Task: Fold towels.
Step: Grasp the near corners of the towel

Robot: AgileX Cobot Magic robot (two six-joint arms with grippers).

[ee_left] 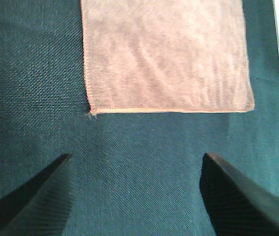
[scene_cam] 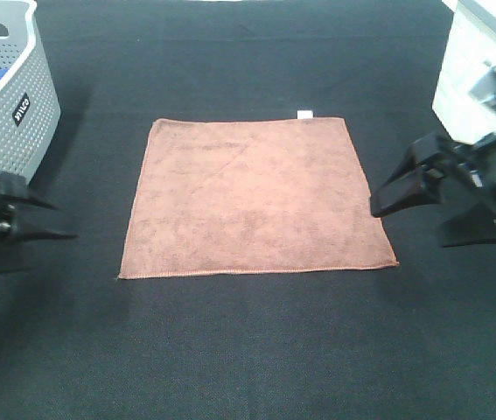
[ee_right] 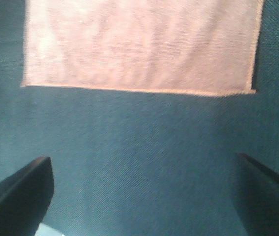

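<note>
Overhead view: the brown towel (scene_cam: 256, 197) lay flat and square at the middle of the black cloth table (scene_cam: 248, 350), touched by neither arm. My left gripper (scene_cam: 62, 220) stood off the towel's left edge and my right gripper (scene_cam: 409, 223) just beside its right edge, each with its fingers spread apart and empty.

I judged the step in hand to be the first grasp. To do it well, I would pinch the two near corners at the hem, one per arm, at matching height, then carry them evenly to the far edge, so the fold lands square.

Only the overhead view showed the white tag (scene_cam: 303, 114) on the far edge, a faint diagonal crease and the grey perforated basket (scene_cam: 29, 96). Both wrist views showed the stitched hem, the left one also a loose thread (ee_left: 91, 113) at one corner. The right wrist view was blurred, though it showed bare cloth between fingers and towel.
</note>
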